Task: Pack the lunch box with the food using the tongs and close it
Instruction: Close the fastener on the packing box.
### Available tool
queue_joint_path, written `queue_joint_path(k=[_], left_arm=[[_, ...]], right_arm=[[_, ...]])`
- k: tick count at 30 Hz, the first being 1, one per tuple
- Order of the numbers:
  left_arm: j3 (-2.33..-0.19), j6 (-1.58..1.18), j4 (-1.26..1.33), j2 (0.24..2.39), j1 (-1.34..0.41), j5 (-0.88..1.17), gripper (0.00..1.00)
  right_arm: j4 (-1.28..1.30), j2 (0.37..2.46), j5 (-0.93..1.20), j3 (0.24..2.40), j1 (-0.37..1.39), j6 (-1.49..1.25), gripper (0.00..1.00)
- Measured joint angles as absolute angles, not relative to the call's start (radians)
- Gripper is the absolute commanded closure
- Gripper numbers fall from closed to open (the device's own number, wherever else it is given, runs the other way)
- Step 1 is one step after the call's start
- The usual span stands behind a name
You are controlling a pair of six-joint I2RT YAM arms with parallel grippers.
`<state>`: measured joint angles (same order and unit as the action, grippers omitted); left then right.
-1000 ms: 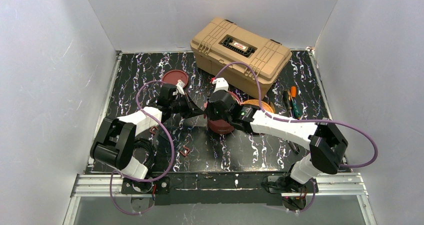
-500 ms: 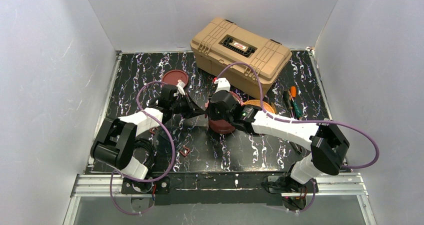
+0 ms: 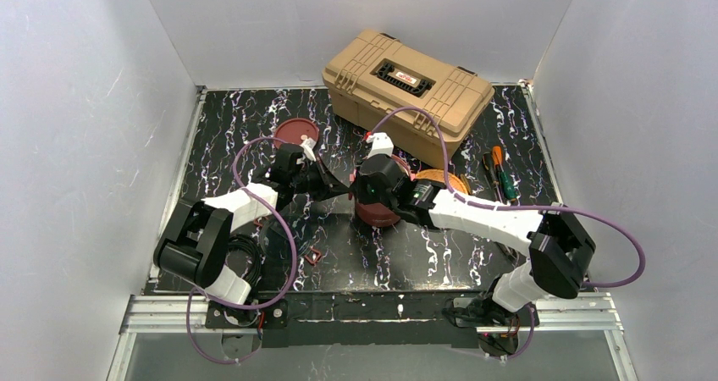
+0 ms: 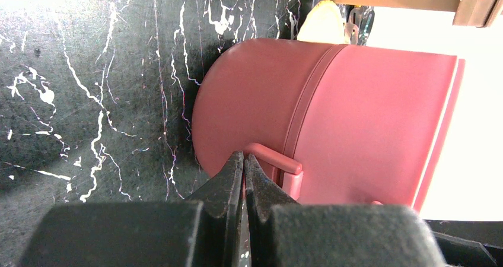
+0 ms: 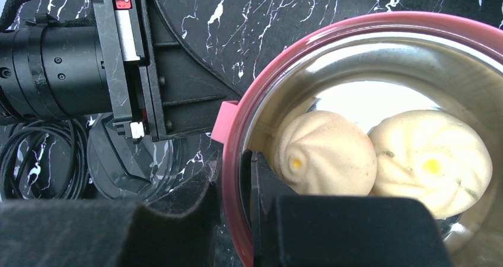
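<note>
Table (image 3: 237,118): black with white veins; both arms covered much of its middle in the top view.
Tan toolbox (image 3: 406,80): stood closed at the far side, only a corner of it cut off in the left wrist view.
Orange woven plate (image 3: 449,180): lay right of centre, mostly hidden behind the right arm.
Lunch box bowl (image 4: 356,118): maroon, stood open at the table centre; from above the right wrist hid nearly all of it.
Maroon lid (image 3: 296,132): lay flat at the far left, apart from the bowl.
Screwdrivers (image 3: 499,165): lay right of the toolbox, too small to tell more.
Buns (image 5: 325,154): two beige ones sat side by side, touching, in the steel inside; the nearer part of the bowl was hidden.
Right gripper (image 5: 232,166): clenched on the bowl rim, one finger inside and one outside.
Left gripper (image 4: 244,163): fingers pressed together with nothing between, tips against the bowl wall just beside a small tab (image 4: 274,160).
</note>
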<state>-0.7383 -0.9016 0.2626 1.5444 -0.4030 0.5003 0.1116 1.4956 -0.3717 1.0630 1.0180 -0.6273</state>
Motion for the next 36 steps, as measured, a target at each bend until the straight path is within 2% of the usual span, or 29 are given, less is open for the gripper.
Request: queue_joint_path(k=[36], left_arm=[[-0.657, -1.045, 0.424, 1.522, -0.488, 0.347, 1.00]], right_arm=[[0.064, 1.452, -0.388, 1.000, 1.002, -0.655, 0.99]])
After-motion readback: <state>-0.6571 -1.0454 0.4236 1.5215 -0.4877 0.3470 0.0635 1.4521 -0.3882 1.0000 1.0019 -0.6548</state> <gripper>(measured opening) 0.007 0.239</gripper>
